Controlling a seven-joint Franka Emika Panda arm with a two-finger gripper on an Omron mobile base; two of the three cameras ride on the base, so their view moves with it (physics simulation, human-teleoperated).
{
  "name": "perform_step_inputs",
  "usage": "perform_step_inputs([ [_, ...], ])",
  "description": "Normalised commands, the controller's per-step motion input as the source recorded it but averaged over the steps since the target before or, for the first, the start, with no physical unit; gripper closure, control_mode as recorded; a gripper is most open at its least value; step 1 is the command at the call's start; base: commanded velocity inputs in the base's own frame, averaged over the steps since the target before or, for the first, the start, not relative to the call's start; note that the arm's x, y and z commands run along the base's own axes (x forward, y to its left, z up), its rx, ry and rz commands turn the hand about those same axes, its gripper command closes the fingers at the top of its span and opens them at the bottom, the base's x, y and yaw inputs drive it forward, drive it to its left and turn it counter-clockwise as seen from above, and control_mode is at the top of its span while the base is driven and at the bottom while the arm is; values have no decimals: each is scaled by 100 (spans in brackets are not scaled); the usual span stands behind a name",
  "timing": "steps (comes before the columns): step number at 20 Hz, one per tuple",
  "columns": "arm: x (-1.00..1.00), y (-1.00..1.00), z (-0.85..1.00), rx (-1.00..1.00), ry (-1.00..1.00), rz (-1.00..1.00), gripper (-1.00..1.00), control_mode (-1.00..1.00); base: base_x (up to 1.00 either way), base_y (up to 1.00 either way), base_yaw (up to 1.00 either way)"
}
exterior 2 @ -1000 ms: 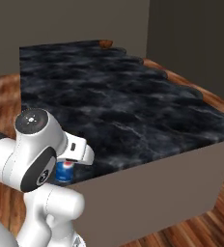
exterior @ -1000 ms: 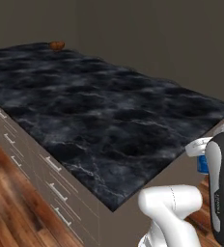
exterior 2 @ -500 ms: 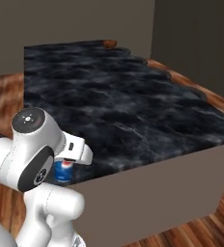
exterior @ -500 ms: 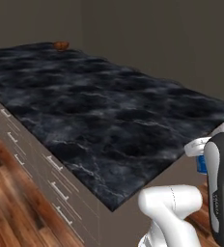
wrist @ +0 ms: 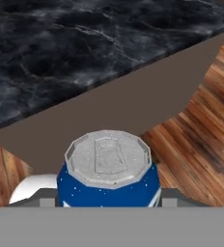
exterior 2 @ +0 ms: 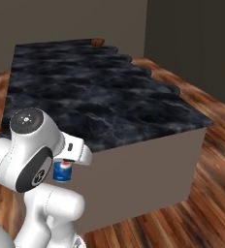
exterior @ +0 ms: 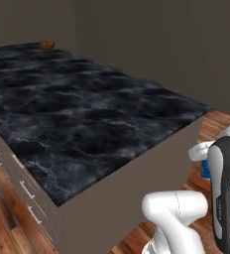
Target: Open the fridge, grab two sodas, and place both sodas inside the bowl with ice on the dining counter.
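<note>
Hanging folded low beside the dining counter (exterior 2: 109, 97), fingers (wrist: 174, 195) clamp the blue soda (wrist: 108, 182) upright.

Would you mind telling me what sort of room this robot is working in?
Probably a kitchen or dining area: a long black marble-veined counter with drawer fronts, wood flooring, and a small brown bowl.

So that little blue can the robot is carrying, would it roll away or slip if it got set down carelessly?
Probably it stands fine upright: the blue can has a flat silver top, so likely a flat base too. Laid on its side, its round body would likely roll across the smooth dining counter. Its glossy wall looks slippery, so a loose hold by the gripper might let it slide.
</note>
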Motion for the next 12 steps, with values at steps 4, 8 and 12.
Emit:
perform_step_inputs([
  [4, 0, 0, 0, 0, 0, 0, 100, 100, 24, -100, 0],
  [8, 0, 0, 0, 0, 0, 0, 100, 100, 53, -100, 1],
  [12, 0, 0, 0, 0, 0, 0, 100, 100, 57, -100, 0],
])
